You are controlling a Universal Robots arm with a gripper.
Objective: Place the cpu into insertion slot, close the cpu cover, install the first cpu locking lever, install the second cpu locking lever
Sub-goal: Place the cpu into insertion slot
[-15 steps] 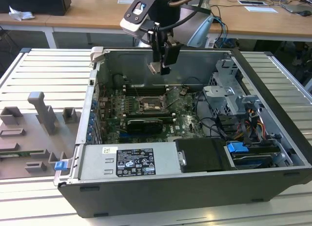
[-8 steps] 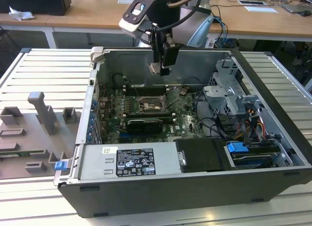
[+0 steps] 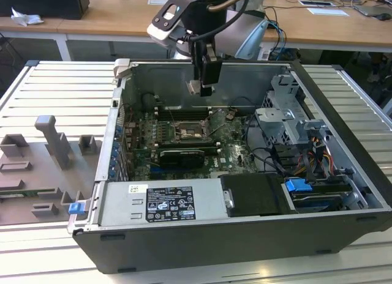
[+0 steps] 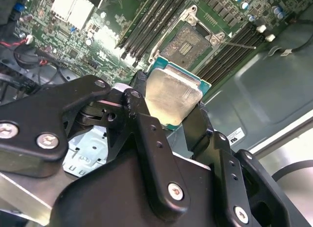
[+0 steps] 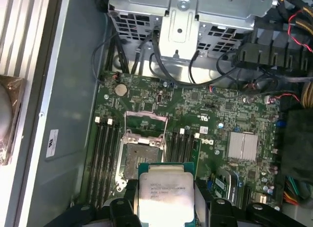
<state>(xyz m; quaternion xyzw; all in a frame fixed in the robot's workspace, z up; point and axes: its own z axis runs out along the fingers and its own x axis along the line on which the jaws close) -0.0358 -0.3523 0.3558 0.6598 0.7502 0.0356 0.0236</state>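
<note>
1. Open computer case (image 3: 184,247) is laid on its side on a slatted table (image 3: 55,94). In the exterior view a grey fixture plate (image 3: 37,174) is seen at 9 o'clock of it.
2. Green motherboard (image 3: 236,146) is mounted on the case floor. In the exterior view the power supply (image 3: 162,201) is at its 6 o'clock and the drive cage (image 3: 285,119) at its 3 o'clock.
3. Gripper (image 3: 201,88) is held above the board, at 12 o'clock of the socket in the exterior view and well clear of it. Its fingers (image 4: 196,126) are clamped on two opposite edges of the chip.
4. Cpu cover (image 5: 145,123) is swung open, off the socket, on the side toward the drive cage.
5. Insertion slot (image 5: 139,158) is left bare with its dark contact field exposed, flanked by memory slots (image 5: 102,158).
6. Cpu (image 4: 171,97) is carried in the gripper, not seated and apart from the slot. Its silver-grey face is seen in both wrist views.
</note>
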